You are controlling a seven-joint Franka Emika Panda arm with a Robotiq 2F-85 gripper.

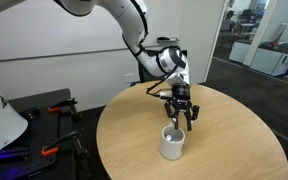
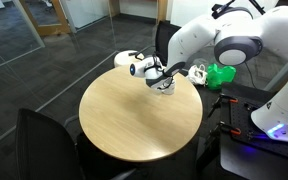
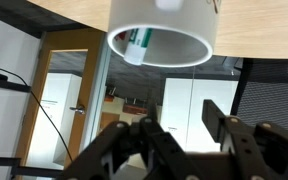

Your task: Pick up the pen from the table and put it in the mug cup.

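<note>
The white mug cup [image 1: 172, 143] stands on the round tan table [image 1: 234, 140] near its edge; it also shows in an exterior view [image 2: 165, 86]. In the wrist view, which is upside down, the mug cup [image 3: 160, 35] fills the top. The green pen [image 3: 137, 43] with its whitish end lies inside it against the wall. My gripper [image 1: 180, 113] hangs just above the mug cup. Its fingers [image 3: 181, 125] are open and empty. The pen is partly visible in an exterior view.
Black chairs [image 2: 44, 140] stand around the table [image 2: 124, 110]. A green object [image 2: 221, 74] lies on the floor behind the arm. Tools with orange handles [image 1: 54, 108] lie on a black bench beside the table. Glass walls stand behind.
</note>
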